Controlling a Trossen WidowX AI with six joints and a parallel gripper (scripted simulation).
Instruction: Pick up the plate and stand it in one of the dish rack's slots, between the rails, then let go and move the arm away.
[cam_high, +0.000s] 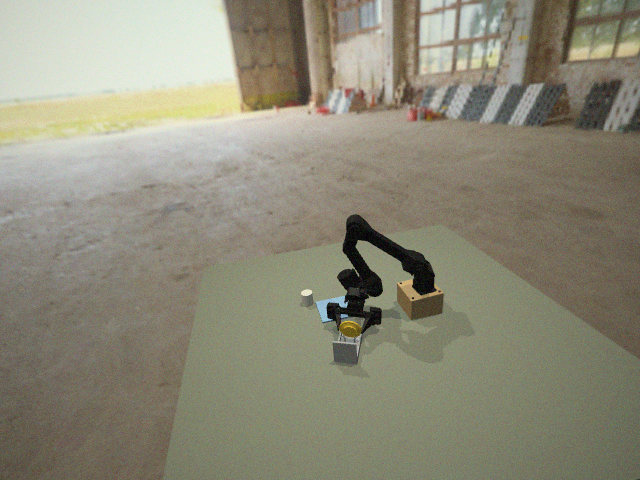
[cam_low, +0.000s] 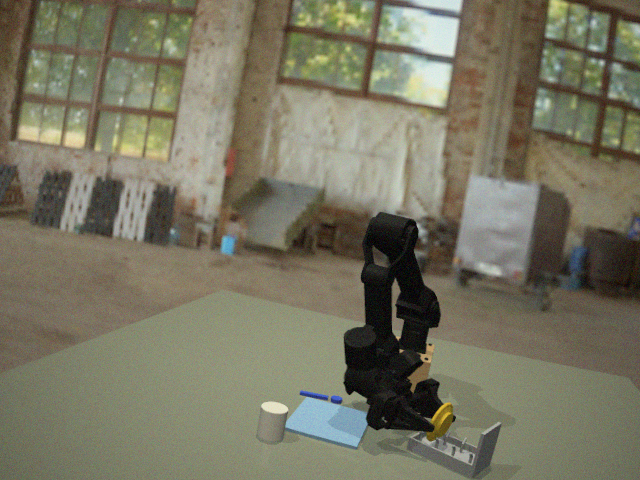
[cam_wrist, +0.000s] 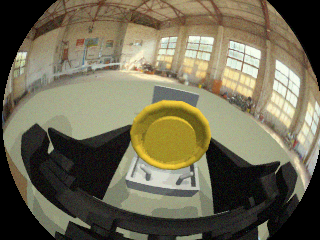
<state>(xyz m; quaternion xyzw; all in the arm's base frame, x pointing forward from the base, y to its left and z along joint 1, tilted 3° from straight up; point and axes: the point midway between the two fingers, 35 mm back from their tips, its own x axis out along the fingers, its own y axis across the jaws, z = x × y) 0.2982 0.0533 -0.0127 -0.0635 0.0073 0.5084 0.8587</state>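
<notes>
My gripper (cam_high: 351, 325) (cam_low: 433, 421) (cam_wrist: 170, 135) is shut on the yellow plate (cam_high: 349, 328) (cam_low: 440, 420) (cam_wrist: 171, 135) and holds it upright on its edge. The plate hangs just above the near end of the grey dish rack (cam_high: 345, 351) (cam_low: 457, 450) (cam_wrist: 163, 186), over its rails and pegs. In the wrist view the plate fills the space between the two black fingers, and the rack's base and tall end wall show below and behind it. I cannot tell whether the plate's lower edge touches the rack.
A light blue mat (cam_high: 326, 308) (cam_low: 325, 421) lies behind the rack. A white cylinder (cam_high: 306, 297) (cam_low: 271, 421) stands to its left. A blue pen (cam_low: 320, 396) lies behind the mat. The arm stands on a wooden base block (cam_high: 419, 299) (cam_low: 424, 361). All rest on the green table (cam_high: 465, 387).
</notes>
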